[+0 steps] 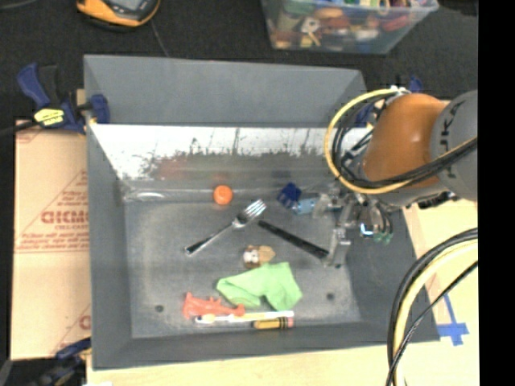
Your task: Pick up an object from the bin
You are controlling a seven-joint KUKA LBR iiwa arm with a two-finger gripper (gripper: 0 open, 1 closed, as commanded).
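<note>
Camera view showed me the gripper (pixel 341 252) by a black stick (pixel 291 239). Its opening I couldn't tell. A blue toy (pixel 291 196) lay near

High, seemingly slightly oblique, over bin (pixel 161 272)

In the bin (pixel 153 280) a ball (pixel 222 194) lies behind the fork (pixel 225 227), a cloth (pixel 261 286) before it.

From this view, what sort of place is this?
Likely a robotics lab grasping rig: grey metal bin of loose odds (fork, green cloth), gripper at the view's right, clear tub of toys behind.
</note>
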